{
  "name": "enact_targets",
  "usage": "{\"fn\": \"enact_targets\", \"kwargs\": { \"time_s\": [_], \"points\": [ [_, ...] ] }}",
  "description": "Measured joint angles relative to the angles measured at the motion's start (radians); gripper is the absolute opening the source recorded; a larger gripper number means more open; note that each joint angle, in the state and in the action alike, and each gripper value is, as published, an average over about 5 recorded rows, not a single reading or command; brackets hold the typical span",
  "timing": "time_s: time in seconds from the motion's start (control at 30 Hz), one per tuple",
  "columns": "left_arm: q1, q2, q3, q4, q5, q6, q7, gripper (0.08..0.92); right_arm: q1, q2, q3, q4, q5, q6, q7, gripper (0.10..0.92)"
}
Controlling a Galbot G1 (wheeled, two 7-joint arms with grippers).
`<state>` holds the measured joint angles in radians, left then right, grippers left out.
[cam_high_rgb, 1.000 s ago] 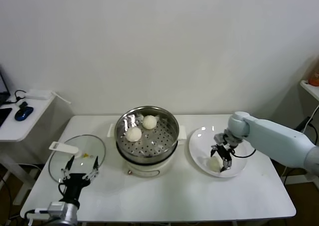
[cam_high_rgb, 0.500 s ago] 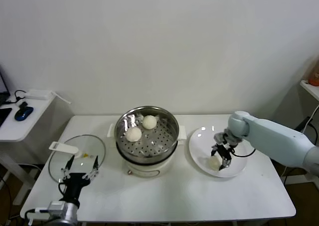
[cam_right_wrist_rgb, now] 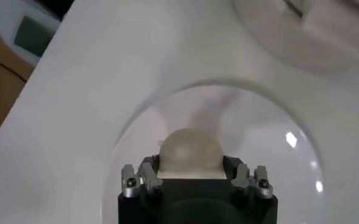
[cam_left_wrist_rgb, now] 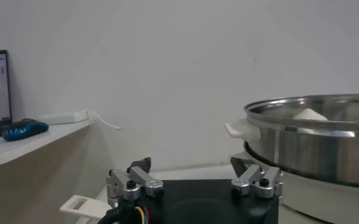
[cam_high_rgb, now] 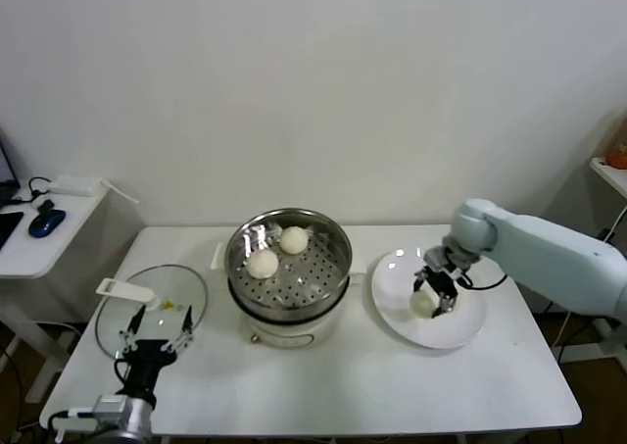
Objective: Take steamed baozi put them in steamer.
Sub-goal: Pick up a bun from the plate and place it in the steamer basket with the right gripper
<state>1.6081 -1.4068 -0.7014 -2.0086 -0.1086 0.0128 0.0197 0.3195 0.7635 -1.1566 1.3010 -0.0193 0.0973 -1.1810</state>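
The steel steamer stands mid-table on its white base, with two cream-white baozi on its perforated tray. My right gripper is shut on a third baozi and holds it just above the white plate. In the right wrist view the baozi sits between the fingers over the plate. A fourth baozi is not in view. My left gripper is open and empty at the front left, by the glass lid. The steamer's rim shows in the left wrist view.
A round glass lid with a white handle lies on the table at the left. A side table with a blue mouse stands beyond the table's left edge. A shelf edge is at the far right.
My right gripper has risen a little off the plate with the baozi in it and shifted slightly back. The left arm has not moved.
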Motion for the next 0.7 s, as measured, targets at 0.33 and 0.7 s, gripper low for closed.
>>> {"fn": "enact_targets", "kwargs": {
  "time_s": [0.33,0.7],
  "points": [
    [-0.004,-0.009,0.011,-0.017,0.001,0.014,-0.009,0.823,0.242,-0.003,-0.039,0.209,-0.089,0.172,-0.016,0.680],
    [0.010,-0.010,0.003,-0.036,-0.005,0.018,-0.010,0.823,0.344,0.130,-0.014,0.299,-0.184,0.296,-0.018,0.691]
  ]
}}
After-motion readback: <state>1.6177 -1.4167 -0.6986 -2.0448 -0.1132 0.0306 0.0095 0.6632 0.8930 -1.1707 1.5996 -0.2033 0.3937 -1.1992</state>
